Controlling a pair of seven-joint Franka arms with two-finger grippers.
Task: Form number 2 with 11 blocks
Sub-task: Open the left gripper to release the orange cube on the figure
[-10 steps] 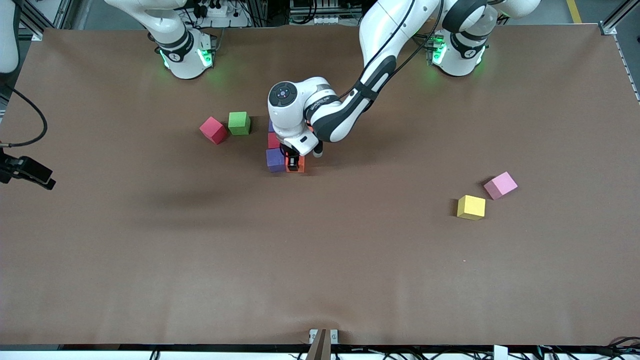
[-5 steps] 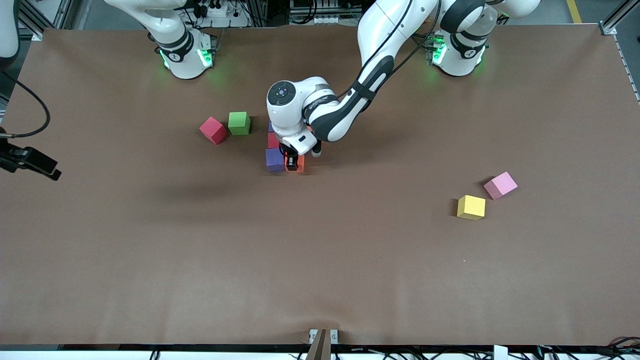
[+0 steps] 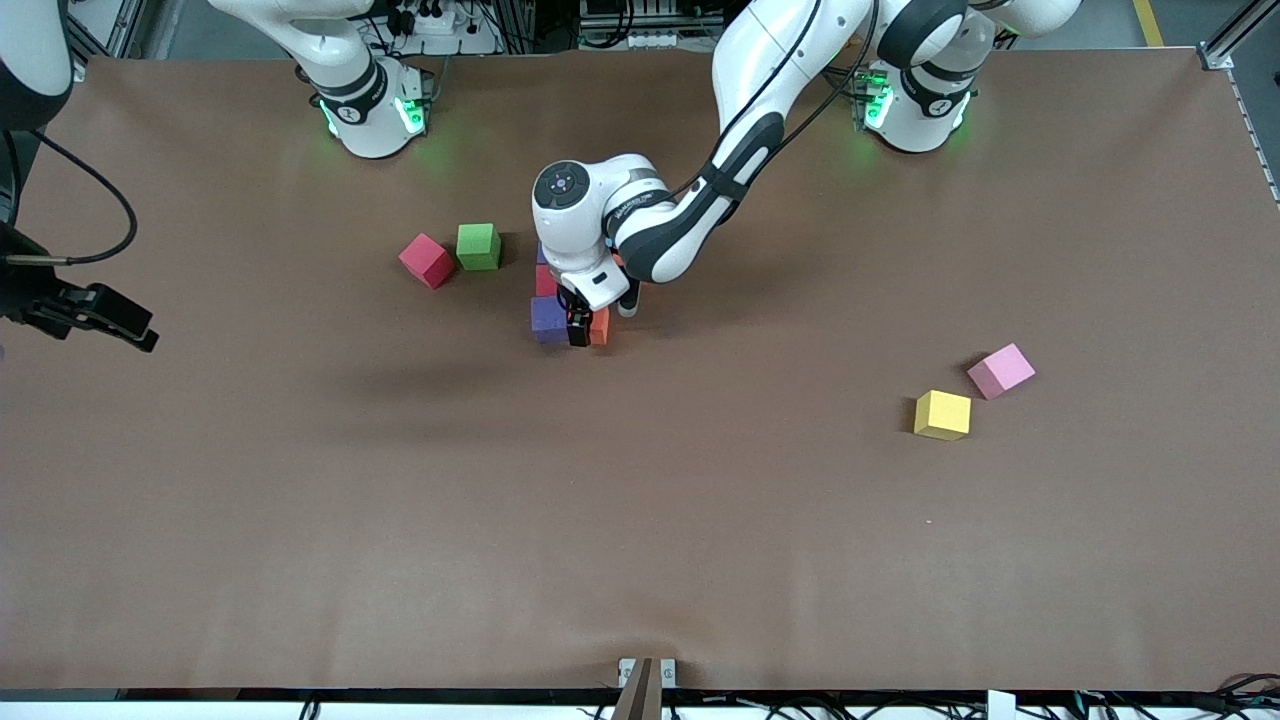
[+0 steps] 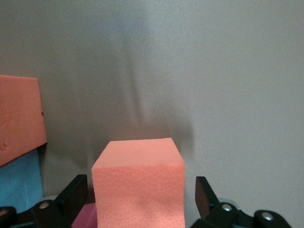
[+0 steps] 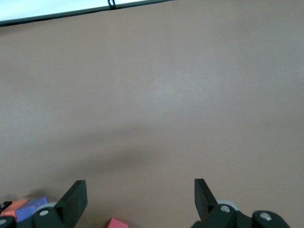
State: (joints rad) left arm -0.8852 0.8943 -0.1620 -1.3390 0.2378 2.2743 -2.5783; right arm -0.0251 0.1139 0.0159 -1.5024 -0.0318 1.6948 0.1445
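Straddling the orange block (image 4: 137, 187), the left gripper (image 4: 137, 199) has its fingers (image 4: 71, 197) spread apart, with a gap showing on each side of the cube. That cube sits at the near end of the number 2 (image 3: 560, 300), touching the purple block (image 3: 549, 319) beside it. The right gripper (image 5: 140, 199) hangs over bare table (image 5: 166, 95) at the right arm's end, fingers wide and nothing between them. The pink block (image 3: 1000, 370) and yellow block (image 3: 942, 414) lie loose, well apart from both sets of fingers
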